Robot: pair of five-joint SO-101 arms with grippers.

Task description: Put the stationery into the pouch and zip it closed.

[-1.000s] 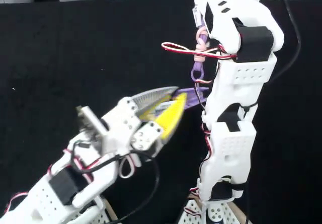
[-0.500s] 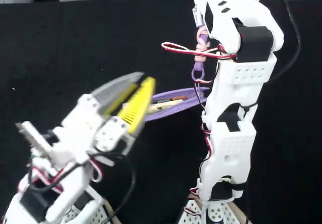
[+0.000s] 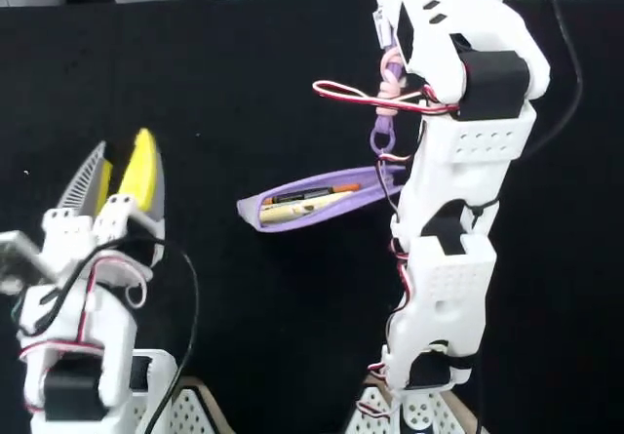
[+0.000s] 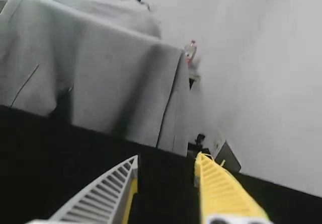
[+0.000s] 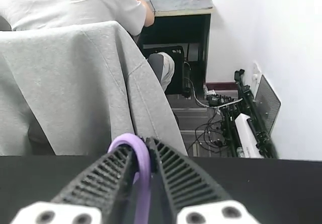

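One purple pouch [image 3: 310, 200] near mid-desk, unzipped, mouth gaping upward, lying aslant. Right end hidden behind the white right arm [image 3: 458, 161]; left end free and pointed. Resting flat or partly lifted: cannot tell.

Within the open mouth, stationery [image 3: 307, 198]: slim pens laid lengthwise, one orange-tipped.

From the hidden end of the pouch, a charm chain [image 3: 388, 93] of pink and purple links, running up along the right arm. Crossed in front by red-and-white wires [image 3: 351, 93] looping off the same arm.

Right gripper [image 5: 145, 148] pinched narrow on a purple ring [image 5: 135, 151], with black ribbed fingers [image 5: 105, 173] pressed to either side of it.

Left gripper [image 3: 119, 176], well apart from the pouch, at the left side of the desk, pointing away from its base. Yellow finger [image 3: 144, 171] and grey ribbed finger [image 3: 88, 176] parted by a narrow gap, holding nothing; same gap visible in the left wrist view [image 4: 166, 183]. Black cable [image 3: 185, 288] arching beside its base.

Desk [image 3: 214, 83] covered in plain matte black.

Beyond the far edge of the desk, draped grey cloth [image 5: 75, 93], a white wall [image 5: 271, 27], and a tangle of cables [image 5: 221, 113] on the floor.
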